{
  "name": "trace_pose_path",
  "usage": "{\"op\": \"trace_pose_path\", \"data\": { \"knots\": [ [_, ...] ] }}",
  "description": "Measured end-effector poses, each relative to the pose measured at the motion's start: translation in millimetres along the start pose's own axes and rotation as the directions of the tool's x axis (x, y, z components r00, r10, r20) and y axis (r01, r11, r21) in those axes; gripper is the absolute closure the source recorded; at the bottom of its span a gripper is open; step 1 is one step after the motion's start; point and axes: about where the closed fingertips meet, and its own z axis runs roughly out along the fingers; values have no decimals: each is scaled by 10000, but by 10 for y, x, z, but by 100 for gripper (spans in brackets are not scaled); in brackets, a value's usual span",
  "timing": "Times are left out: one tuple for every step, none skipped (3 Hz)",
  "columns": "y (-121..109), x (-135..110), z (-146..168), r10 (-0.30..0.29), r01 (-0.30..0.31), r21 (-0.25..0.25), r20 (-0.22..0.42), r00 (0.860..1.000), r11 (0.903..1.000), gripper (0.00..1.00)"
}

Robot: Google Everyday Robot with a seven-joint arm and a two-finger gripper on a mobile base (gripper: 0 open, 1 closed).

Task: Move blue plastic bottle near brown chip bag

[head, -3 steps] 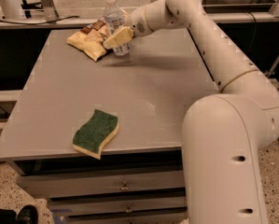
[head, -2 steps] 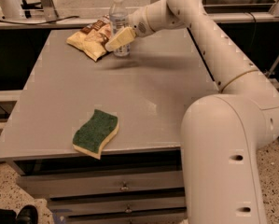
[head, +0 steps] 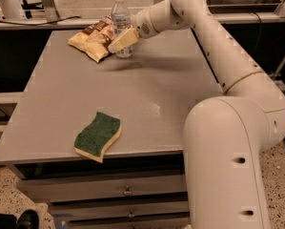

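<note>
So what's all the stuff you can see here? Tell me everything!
bottle: 1, clear bluish with a white cap, standing at the far end of the table, right beside the chip bag
chip bag: 1, brown with pale yellow edges, far left part of the table
sponge: 1, green on top and yellow underneath, near the front edge, on the left
table: 1, grey, in the middle of the view
drawers: at least 2, grey, under the table's front
arm: 1, white, reaching from the right to the table's far end
gripper: 1, pale yellow, at the bottle's lower half
</note>
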Motion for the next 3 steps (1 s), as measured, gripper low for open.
{"op": "trace_pose_path", "data": {
  "knots": [
    [-148, 56, -363, 279, -299, 524, 380, 9989, 9982, 0],
    [-293, 125, -987, 595, -736, 1207, 1165, 9914, 9900, 0],
    [-341, 235, -1566, 777, -1094, 1606, 1917, 9784, 9809, 0]
  ]
}}
